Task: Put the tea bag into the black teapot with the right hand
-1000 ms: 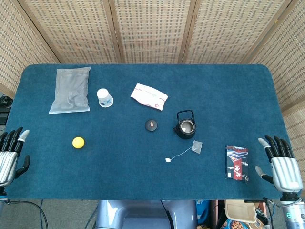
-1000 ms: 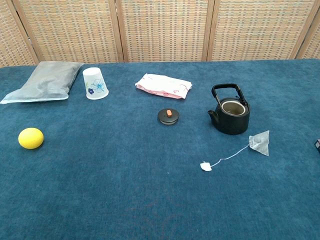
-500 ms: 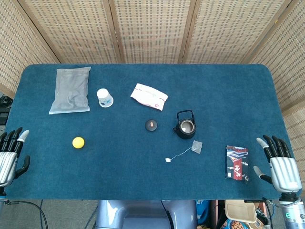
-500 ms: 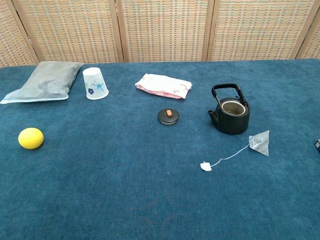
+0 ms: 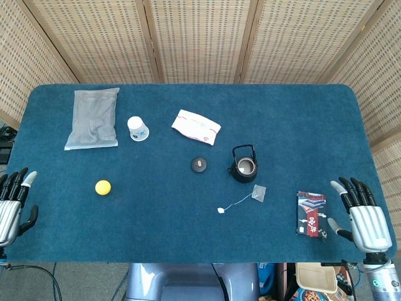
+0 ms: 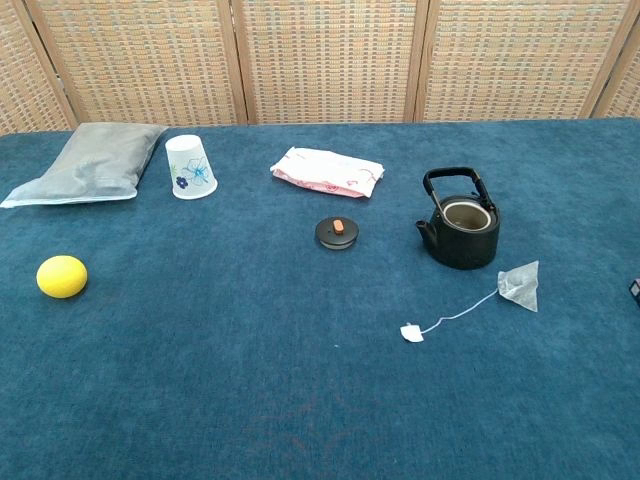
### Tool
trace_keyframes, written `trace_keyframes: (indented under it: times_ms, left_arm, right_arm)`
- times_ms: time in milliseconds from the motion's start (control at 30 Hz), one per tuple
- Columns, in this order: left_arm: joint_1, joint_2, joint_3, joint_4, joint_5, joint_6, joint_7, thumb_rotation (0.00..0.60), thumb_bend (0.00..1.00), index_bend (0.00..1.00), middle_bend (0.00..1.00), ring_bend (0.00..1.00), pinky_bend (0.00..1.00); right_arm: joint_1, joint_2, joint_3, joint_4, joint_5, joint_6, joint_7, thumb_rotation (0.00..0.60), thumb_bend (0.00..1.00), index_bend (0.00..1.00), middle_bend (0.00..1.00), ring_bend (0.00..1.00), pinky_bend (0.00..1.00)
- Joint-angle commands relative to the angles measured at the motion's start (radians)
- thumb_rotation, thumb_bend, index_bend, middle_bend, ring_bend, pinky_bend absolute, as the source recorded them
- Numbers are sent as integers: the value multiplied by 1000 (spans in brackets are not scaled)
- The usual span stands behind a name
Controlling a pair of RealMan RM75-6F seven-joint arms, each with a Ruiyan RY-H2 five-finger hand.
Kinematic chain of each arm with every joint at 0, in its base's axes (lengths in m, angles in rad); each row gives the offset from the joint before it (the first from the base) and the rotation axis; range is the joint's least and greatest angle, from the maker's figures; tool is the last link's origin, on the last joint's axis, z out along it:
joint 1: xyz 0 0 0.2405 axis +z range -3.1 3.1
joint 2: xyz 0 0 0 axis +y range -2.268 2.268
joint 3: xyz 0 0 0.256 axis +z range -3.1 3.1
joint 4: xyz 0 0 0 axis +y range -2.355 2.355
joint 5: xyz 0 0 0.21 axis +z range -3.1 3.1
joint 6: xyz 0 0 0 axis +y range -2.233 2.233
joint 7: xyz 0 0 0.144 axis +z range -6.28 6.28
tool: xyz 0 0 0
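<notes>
The black teapot (image 5: pixel 244 165) (image 6: pixel 461 232) stands open near the table's middle, handle raised, its lid (image 5: pixel 198 164) (image 6: pixel 338 232) lying to its left. The tea bag (image 5: pixel 259 193) (image 6: pixel 520 285) lies flat just in front and right of the pot, with its string and paper tag (image 5: pixel 221 210) (image 6: pixel 411 332) trailing toward the front. My right hand (image 5: pixel 361 216) hovers at the front right edge, fingers spread and empty, well right of the tea bag. At the front left edge my left hand (image 5: pixel 11 207) is also open and empty. Neither hand shows in the chest view.
A dark packet (image 5: pixel 311 214) lies between my right hand and the tea bag. A yellow ball (image 5: pixel 103 187), an upturned paper cup (image 5: pixel 138 128), a grey pouch (image 5: pixel 94 117) and a pink-white packet (image 5: pixel 196 126) occupy the left and back of the blue table (image 5: pixel 301 125).
My right hand has shifted slightly left toward the dark packet. My left hand has stayed in place. The objects have not moved.
</notes>
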Motion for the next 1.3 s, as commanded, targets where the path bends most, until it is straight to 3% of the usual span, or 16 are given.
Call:
trace_keyframes:
  times_ms: [33, 333, 500, 767, 933, 1033, 1300]
  left_arm:
    - [1, 2, 2, 1, 3, 0, -1, 600, 538, 0, 0, 0, 0]
    - [-5, 14, -2, -2, -1, -9, 2, 600, 538, 0, 0, 0, 0]
    - [-20, 30, -16, -17, -3, -15, 20, 600, 538, 0, 0, 0, 0]
    - [-36, 41, -27, -34, -9, -32, 38, 600, 538, 0, 0, 0, 0]
    - [-46, 45, -30, -41, -12, -43, 46, 600, 538, 0, 0, 0, 0]
    - [-54, 52, -38, -44, -19, -49, 54, 600, 538, 0, 0, 0, 0]
    - [-75, 69, -57, -51, -39, -65, 72, 600, 538, 0, 0, 0, 0]
  right_arm:
    - [6, 3, -1, -5, -9, -4, 4, 600, 376, 182, 228, 112, 196]
    - [87, 34, 12, -37, -55, -84, 89, 600, 376, 182, 362, 246, 368]
    - [181, 47, 15, -52, -103, -189, 146, 600, 376, 208, 416, 322, 466]
    - [270, 49, 19, -65, -133, -280, 194, 600, 375, 255, 524, 514, 637]
    - [328, 48, 23, -76, -137, -348, 213, 600, 376, 286, 649, 643, 744]
    - [387, 34, 27, -80, -133, -423, 237, 600, 376, 316, 756, 740, 821]
    - [490, -48, 48, -33, -88, -528, 259, 600, 376, 397, 860, 848, 899]
